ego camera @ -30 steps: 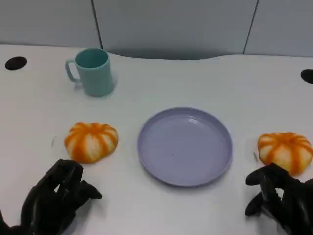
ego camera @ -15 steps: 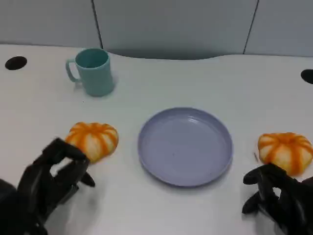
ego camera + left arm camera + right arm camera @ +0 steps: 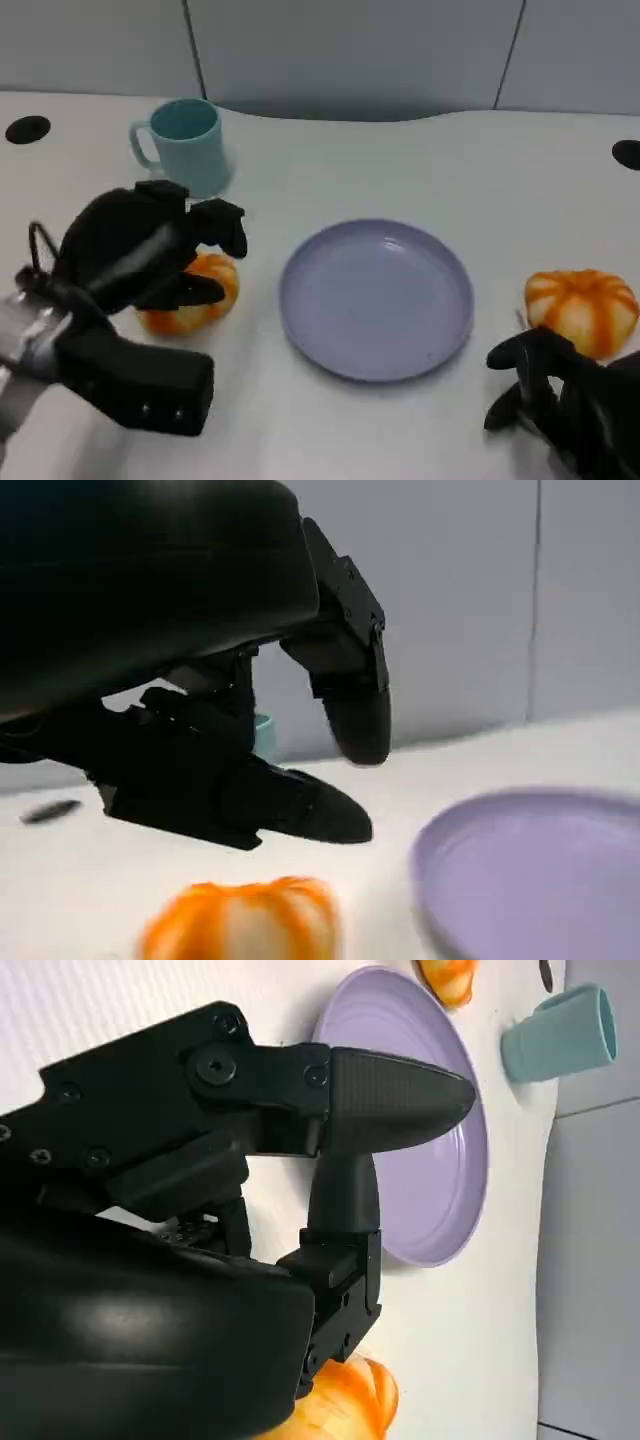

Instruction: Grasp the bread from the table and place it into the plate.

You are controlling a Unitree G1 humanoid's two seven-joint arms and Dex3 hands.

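- Where the white table [image 3: 400, 160] lies before the robot, two orange-striped breads sit: the left bread [image 3: 190, 305] beside the purple plate [image 3: 376, 297], the right bread [image 3: 582, 308] on the plate's other side.
- One plate, with nothing on it (both breads are on the table).
- One teal mug [image 3: 185, 143] stands behind the left bread.
- The left hand [image 3: 140, 245] hovers over the left bread, fingers [image 3: 350, 695] apart, gripping nothing.
- The right hand [image 3: 560, 395] lies near the right bread, fingers mostly closed, holding nothing.
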